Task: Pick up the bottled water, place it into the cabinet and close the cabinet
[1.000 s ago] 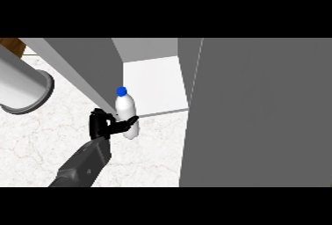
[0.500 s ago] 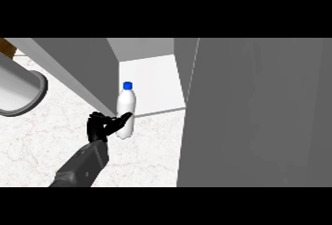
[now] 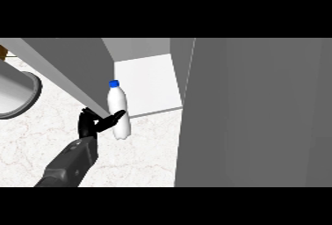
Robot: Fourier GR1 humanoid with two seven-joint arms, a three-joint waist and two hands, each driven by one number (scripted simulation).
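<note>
The white plastic water bottle with a blue cap (image 3: 118, 110) is held upright above the white marbled counter top (image 3: 142, 158), at the front edge of the open grey cabinet (image 3: 77, 66). The black left hand (image 3: 94, 124) has its thumb pressed across the lower half of the bottle and its fingers curled behind it, so the bottle is pinched from the side; the cap and upper body stay free of the hand. This side hold appears chosen so that the bottle can go in base first and stand on the shelf without being turned.

The white cabinet floor (image 3: 146, 83) lies just behind the bottle, between the grey left wall and the wide grey door panel (image 3: 259, 110), which stands open at the right and fills much of that side. Nothing is visible on the part of the floor in view; the deeper interior is hidden by the wall and door. The bottle is judged to be at the threshold, not yet set down inside.

A pale grey cylinder with a dark ring around its base sits on the counter at the left edge, well apart from the bottle.

The right hand shows nowhere in the view
</note>
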